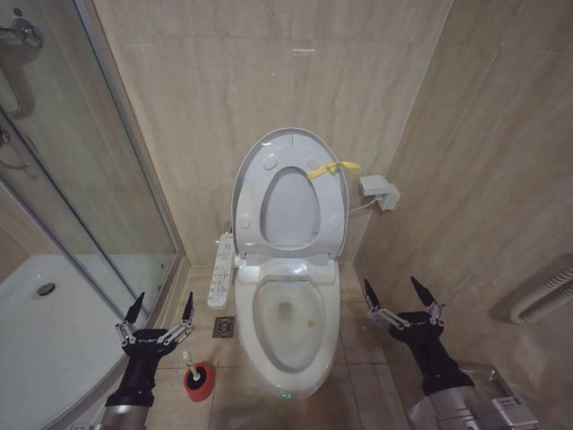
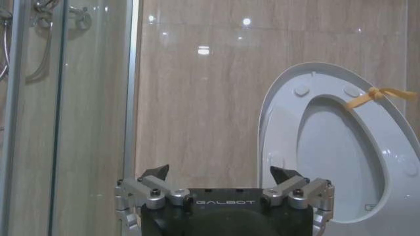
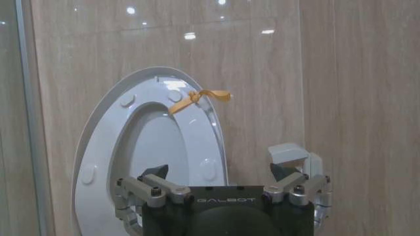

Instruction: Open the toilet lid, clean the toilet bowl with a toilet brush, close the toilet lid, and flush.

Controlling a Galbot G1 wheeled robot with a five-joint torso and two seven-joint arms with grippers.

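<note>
At the lower left of the head view the left gripper (image 1: 163,315) hangs with its fingers spread wide and empty, above the floor beside the glass shower door (image 1: 72,179). Just below and right of it, the toilet brush (image 1: 192,367) stands in its red holder (image 1: 200,381) on the floor, close against the bowl's left side. The handle is thin and short, so a slightly off-line grasp could tip brush and holder together or knock them against the bowl.

In the centre, the toilet lid (image 1: 288,193) is raised with the seat and leans on the wall, a yellow strap (image 1: 331,169) tied at its upper right edge. The toilet bowl (image 1: 288,324) lies open below, with water and some soiling inside. A bump could drop the lid mid-scrub.

At the lower right the right gripper (image 1: 403,301) is also wide and empty, near the tiled wall, with little elbow room.
</note>
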